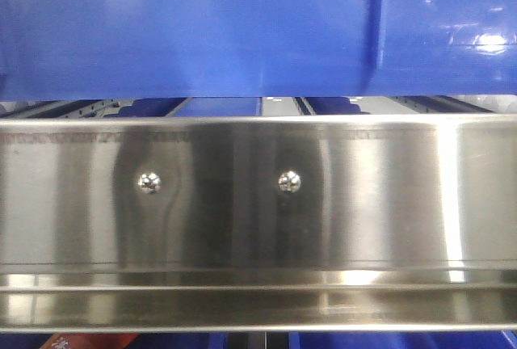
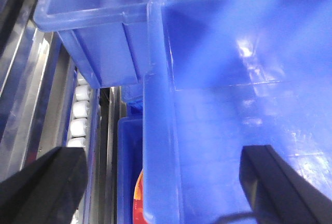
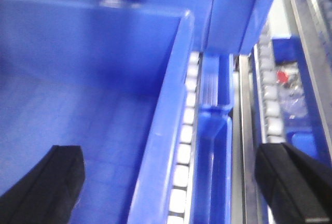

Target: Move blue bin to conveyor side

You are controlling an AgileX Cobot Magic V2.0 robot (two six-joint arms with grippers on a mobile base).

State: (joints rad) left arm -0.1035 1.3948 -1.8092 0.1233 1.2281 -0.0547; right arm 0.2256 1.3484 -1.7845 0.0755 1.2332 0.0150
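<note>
Front-facing view: seemingly one blue bin, one steel rail, two screws.

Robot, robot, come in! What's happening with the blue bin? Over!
Left gripper open, straddling blue bin wall. Right gripper open, straddling opposite wall. Another bin close beyond; white rollers alongside.

Front camera sits close and level against the steel rail; both wrist cameras look steeply down, near, sharing the blue bin interior
</note>
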